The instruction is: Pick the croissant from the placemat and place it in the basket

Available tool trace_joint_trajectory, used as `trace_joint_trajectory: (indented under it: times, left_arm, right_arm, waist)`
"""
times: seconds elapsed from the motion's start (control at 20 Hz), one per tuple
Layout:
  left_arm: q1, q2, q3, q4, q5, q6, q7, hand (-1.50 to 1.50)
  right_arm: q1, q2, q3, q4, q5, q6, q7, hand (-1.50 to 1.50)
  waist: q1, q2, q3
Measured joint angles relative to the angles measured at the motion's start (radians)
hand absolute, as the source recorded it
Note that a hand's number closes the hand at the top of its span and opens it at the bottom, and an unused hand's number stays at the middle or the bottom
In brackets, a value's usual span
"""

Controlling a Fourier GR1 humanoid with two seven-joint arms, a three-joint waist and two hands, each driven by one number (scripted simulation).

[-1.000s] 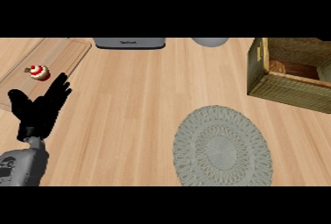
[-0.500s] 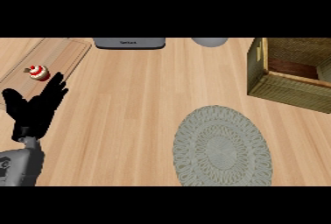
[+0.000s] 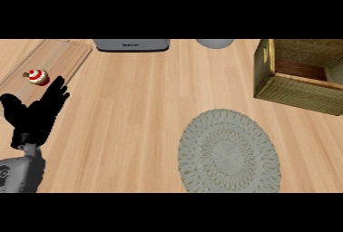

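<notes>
A round grey placemat (image 3: 229, 152) lies on the wooden counter at lower right; nothing rests on it. No croissant shows anywhere in the head view. A woven basket (image 3: 295, 88) stands at the right edge, its brown inside partly visible. My left hand (image 3: 36, 115) rests open at the left, fingers straight and pointing up. My right hand is out of view.
A wooden cutting board (image 3: 57, 56) lies at the upper left with a small red and white cupcake (image 3: 37, 77) on it, just above my left fingertips. A grey appliance (image 3: 131, 44) and a grey rounded object (image 3: 215, 43) sit along the far edge.
My left hand has drifted slightly down and left; the croissant seen in the basket earlier is now out of view.
</notes>
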Motion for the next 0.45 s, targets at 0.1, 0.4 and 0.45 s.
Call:
trace_joint_trajectory:
  times: [0.1, 0.4, 0.45]
  left_arm:
    - [0.011, 0.007, 0.004, -0.017, 0.009, -0.009, 0.013, 0.00]
    - [0.031, -0.007, -0.002, -0.030, -0.003, 0.002, 0.000, 0.00]
    - [0.032, -0.012, -0.003, -0.023, -0.007, 0.007, -0.006, 0.00]
  right_arm:
    - [0.046, -0.045, -0.058, 0.015, -0.066, 0.059, -0.017, -1.50]
    - [0.184, -0.211, -0.183, 0.091, -0.231, 0.305, -0.056, -1.50]
    - [0.214, -0.233, -0.207, 0.117, -0.253, 0.343, -0.084, -1.50]
  waist:
    - [-0.002, -0.001, 0.000]
    - [-0.007, -0.001, 0.000]
    - [-0.008, 0.000, 0.000]
